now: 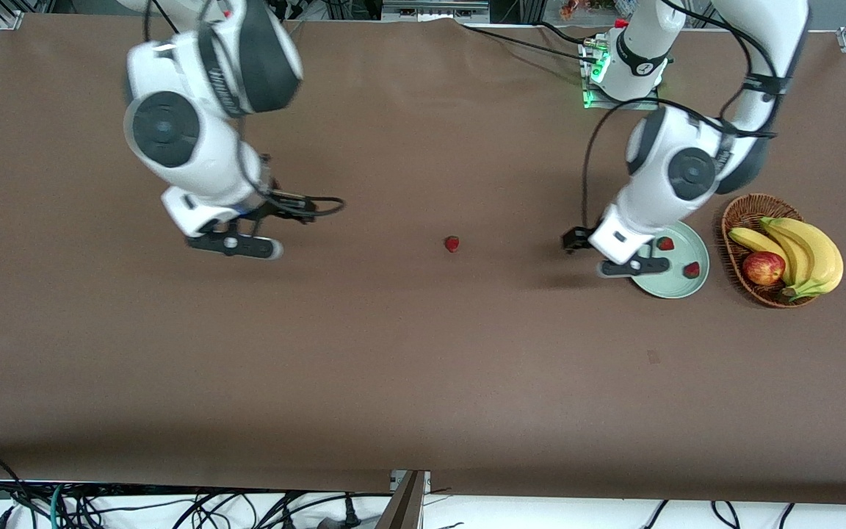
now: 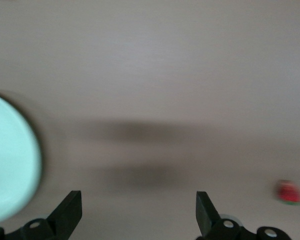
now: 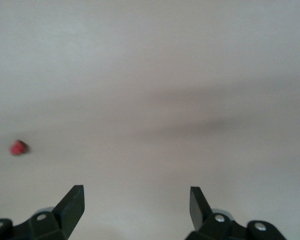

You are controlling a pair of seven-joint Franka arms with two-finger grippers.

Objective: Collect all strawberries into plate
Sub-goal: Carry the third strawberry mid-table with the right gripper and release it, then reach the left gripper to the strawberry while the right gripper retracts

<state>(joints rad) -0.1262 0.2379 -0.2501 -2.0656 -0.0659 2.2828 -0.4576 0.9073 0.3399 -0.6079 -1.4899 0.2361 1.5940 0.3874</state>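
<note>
The pale mint-green plate (image 1: 667, 283) lies toward the left arm's end of the table. Two strawberries lie on it, one (image 1: 665, 243) farther from the front camera and one (image 1: 692, 270) nearer. A third strawberry (image 1: 452, 243) lies on the bare table near the middle. My left gripper (image 1: 630, 267) hangs open and empty over the plate's edge on the side of the table's middle. The left wrist view shows it (image 2: 139, 200), the plate's rim (image 2: 20, 160) and the lone strawberry (image 2: 290, 192). My right gripper (image 1: 236, 245) is open and empty over bare table toward the right arm's end. The right wrist view shows it (image 3: 137, 195) and that strawberry (image 3: 18, 147).
A brown wicker basket (image 1: 745, 211) stands beside the plate at the left arm's end. It holds bananas (image 1: 805, 250) and a red apple (image 1: 763, 267). A brown cloth (image 1: 423, 382) covers the table.
</note>
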